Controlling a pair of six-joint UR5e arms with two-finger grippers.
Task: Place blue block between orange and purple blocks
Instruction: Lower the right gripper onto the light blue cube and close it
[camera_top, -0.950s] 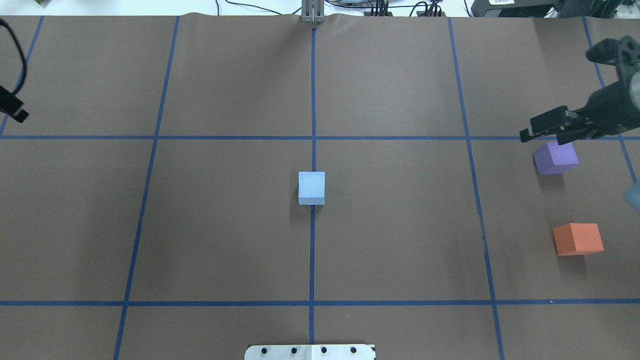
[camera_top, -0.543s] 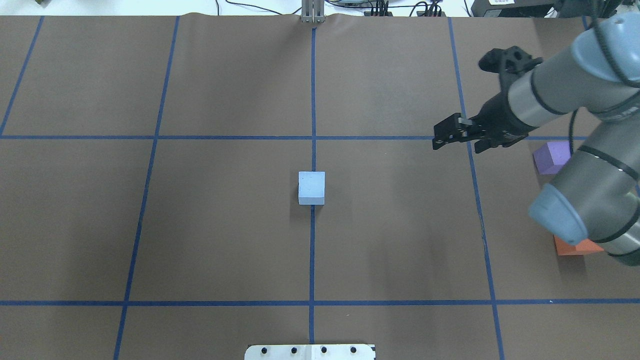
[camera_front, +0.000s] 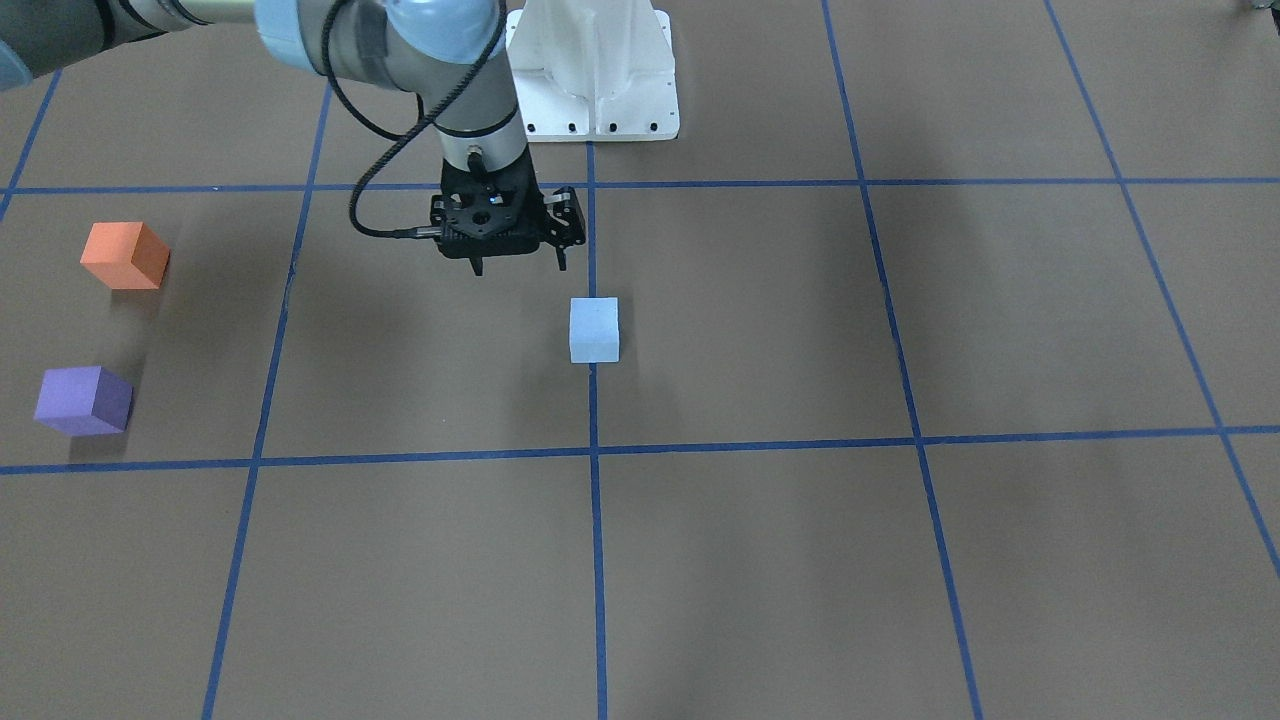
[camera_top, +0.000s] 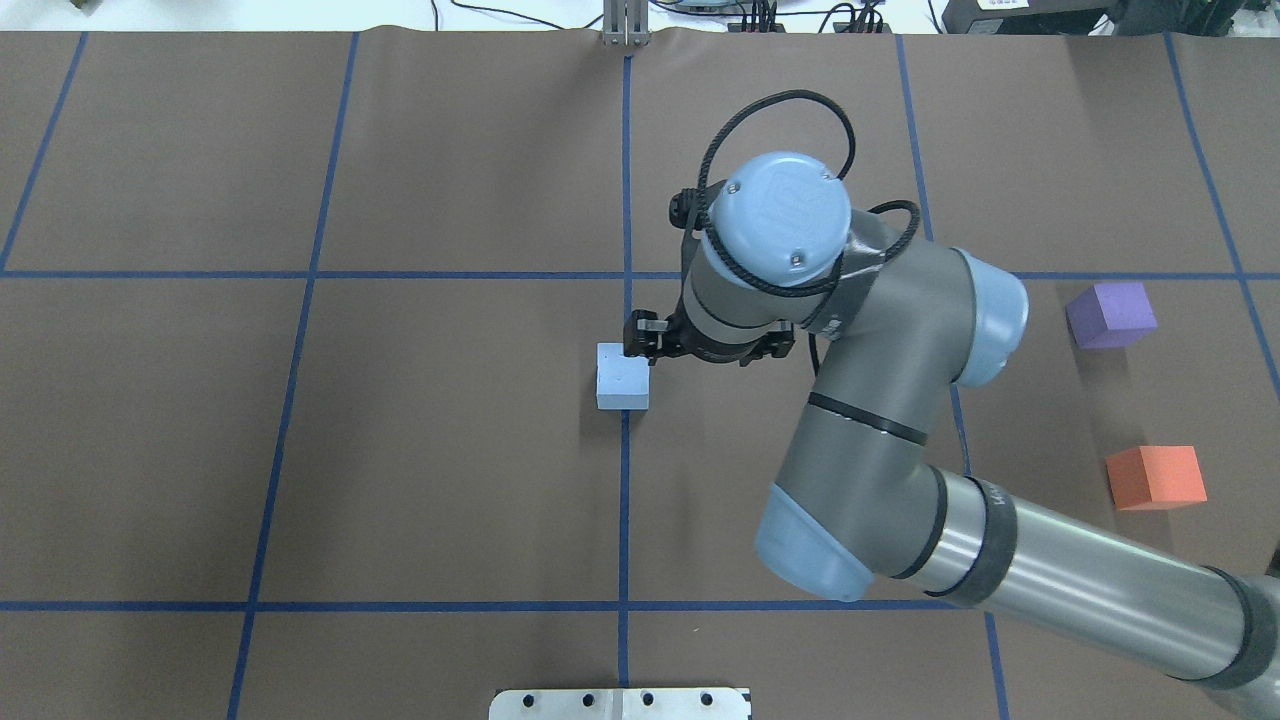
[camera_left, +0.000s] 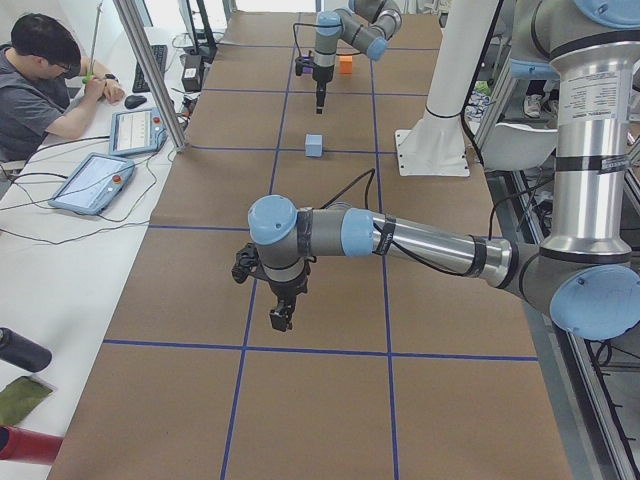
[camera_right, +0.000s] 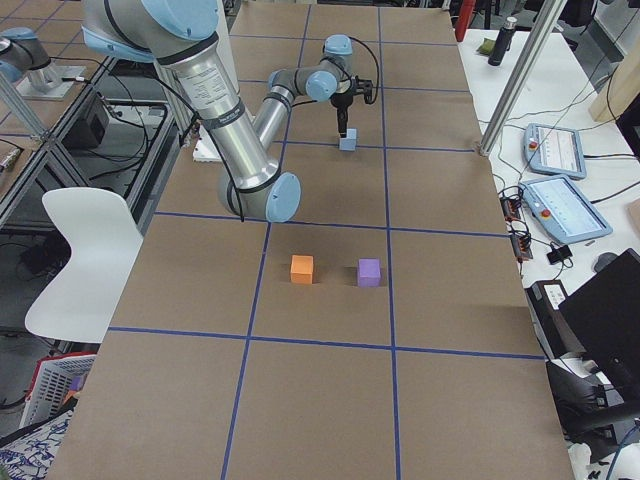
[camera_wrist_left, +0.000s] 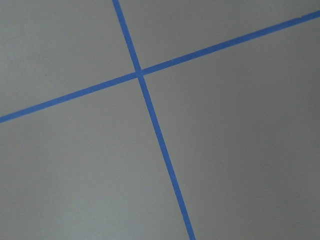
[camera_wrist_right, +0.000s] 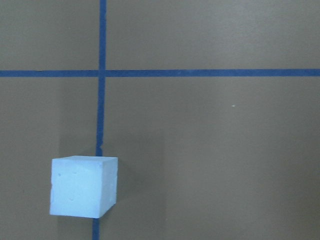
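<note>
Blue block (camera_top: 623, 376), pale matte cube, flat on blue tape line (camera_top: 624, 500)

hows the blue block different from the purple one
The blue block is pale blue and straddles the centre tape line; the purple block is violet and sits off the lines. The right pincer hangs near the blue block, none by the purple block. Both are like-sized cubes.

Blocks counted three: one blue block (camera_top: 623, 377), one orange block (camera_top: 1156, 478), one purple block (camera_top: 1111, 314), the last two lying well apart from the blue block, both to the same side. Robot arms numbered two: right arm (camera_top: 880, 400), left arm (camera_left: 430, 243). One operator (camera_left: 35, 85) was present.
</note>
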